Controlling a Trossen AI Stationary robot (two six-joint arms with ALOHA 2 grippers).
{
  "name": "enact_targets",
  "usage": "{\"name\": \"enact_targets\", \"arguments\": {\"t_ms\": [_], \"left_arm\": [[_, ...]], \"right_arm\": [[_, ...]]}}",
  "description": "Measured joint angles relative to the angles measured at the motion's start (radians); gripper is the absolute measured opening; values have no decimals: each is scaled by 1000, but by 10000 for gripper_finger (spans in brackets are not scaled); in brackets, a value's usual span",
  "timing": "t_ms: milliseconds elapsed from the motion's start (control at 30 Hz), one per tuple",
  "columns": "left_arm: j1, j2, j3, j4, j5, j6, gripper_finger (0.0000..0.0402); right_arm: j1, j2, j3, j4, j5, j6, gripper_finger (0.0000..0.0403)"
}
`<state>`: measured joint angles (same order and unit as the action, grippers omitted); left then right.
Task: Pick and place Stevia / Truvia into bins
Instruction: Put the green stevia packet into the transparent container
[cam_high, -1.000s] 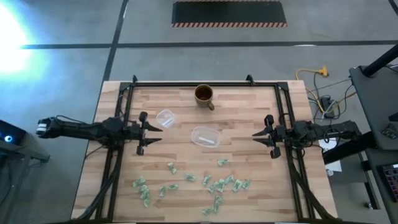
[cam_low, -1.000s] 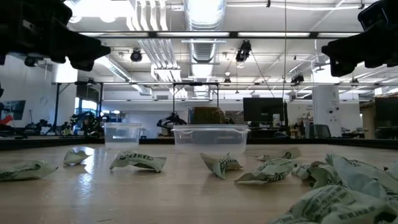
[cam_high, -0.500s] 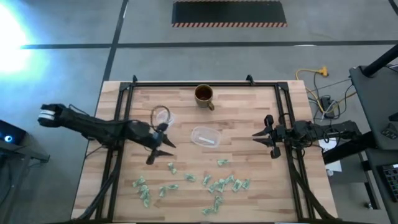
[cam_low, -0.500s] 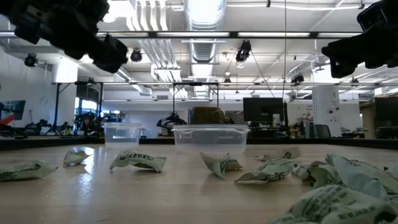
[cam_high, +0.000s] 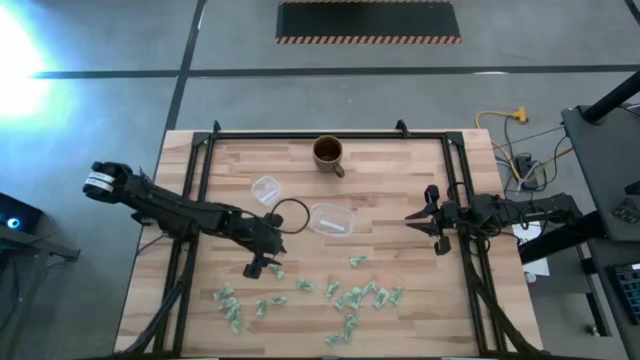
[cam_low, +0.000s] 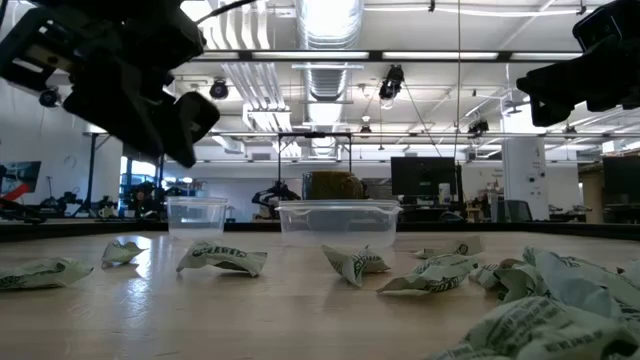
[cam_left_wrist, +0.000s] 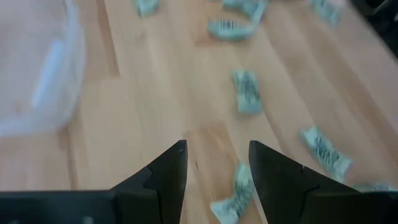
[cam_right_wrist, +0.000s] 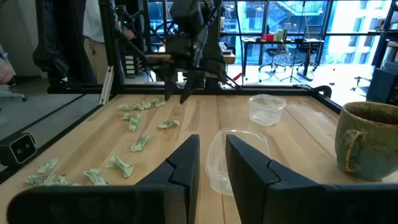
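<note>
From above: left pincer (cam_high: 262, 258) partly open, empty, over sachets (cam_high: 275, 269) strewn along tabletop (cam_high: 400, 190) beside bin (cam_high: 331, 219). Left wrist: nearest sachet (cam_left_wrist: 247, 91) light, crinkly; best pinched mid-body. Right pincer (cam_high: 432, 219) parked open, empty.

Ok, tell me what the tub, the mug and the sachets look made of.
Tub: clear plastic, the wood shows through it.
Mug: likely glazed ceramic, mottled green-brown with a sheen.
Sachets: seemingly crinkled paper, printed green and white, matte.
</note>
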<state>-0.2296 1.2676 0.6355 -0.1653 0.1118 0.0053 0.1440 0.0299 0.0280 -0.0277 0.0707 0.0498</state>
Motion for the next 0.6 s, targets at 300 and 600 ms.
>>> {"name": "enact_targets", "arguments": {"t_ms": [300, 600], "left_arm": [[-76, 59, 1, -33, -60, -26, 155], [-131, 102, 2, -37, -151, -25, 155]], "right_arm": [[0, 0, 0, 0, 0, 3, 68], [0, 18, 0, 2, 1, 3, 68]]}}
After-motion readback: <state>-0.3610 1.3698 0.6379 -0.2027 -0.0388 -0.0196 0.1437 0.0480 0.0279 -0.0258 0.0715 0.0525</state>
